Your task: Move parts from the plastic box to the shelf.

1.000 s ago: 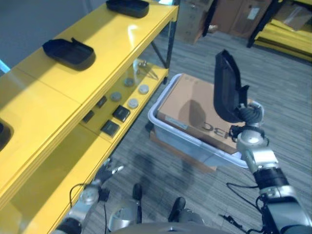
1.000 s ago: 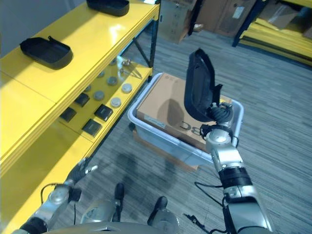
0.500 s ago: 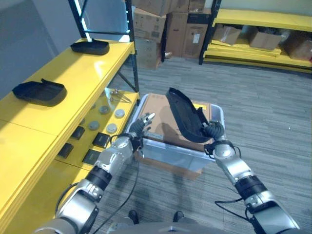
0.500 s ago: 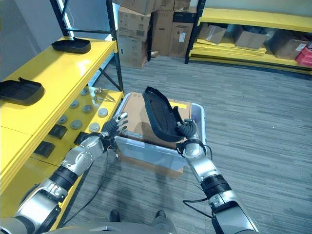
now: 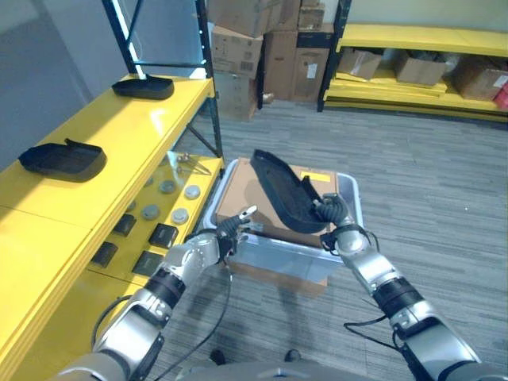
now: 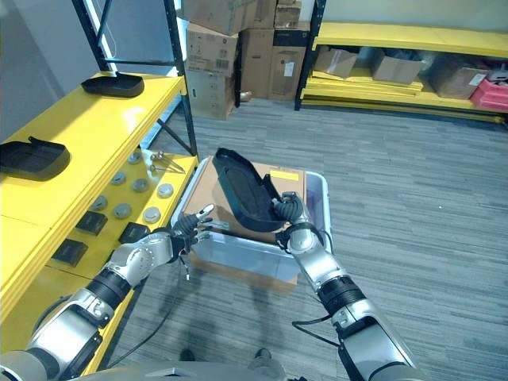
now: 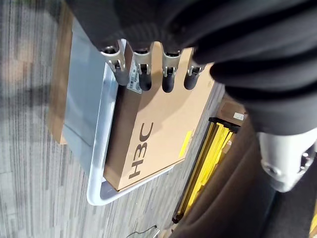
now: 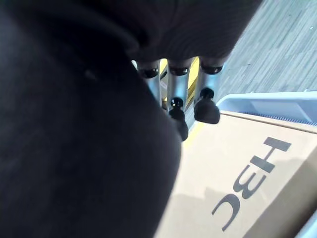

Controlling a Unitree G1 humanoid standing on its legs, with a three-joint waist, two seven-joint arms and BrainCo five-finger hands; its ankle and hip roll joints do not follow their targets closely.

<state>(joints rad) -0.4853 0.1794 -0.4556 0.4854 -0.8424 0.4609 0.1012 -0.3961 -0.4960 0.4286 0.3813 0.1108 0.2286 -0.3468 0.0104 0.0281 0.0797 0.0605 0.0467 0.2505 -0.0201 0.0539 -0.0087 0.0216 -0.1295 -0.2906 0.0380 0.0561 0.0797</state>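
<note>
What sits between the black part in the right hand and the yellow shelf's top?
Nothing solid: the black part in the right hand has open air toward the shelf top. The left hand hovers lower, by the plastic box.

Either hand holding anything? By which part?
Right hand grips the black part at its lower end, above the plastic box. Left hand is open, empty.

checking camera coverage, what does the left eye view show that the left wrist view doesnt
Left eye view alone: the yellow shelf with two black parts on it, and the right hand curled round a black part. Left wrist view alone: the left hand's fingers straight, seen close, over the cardboard. Both: the left hand, the plastic box and the cardboard box in it.
</note>
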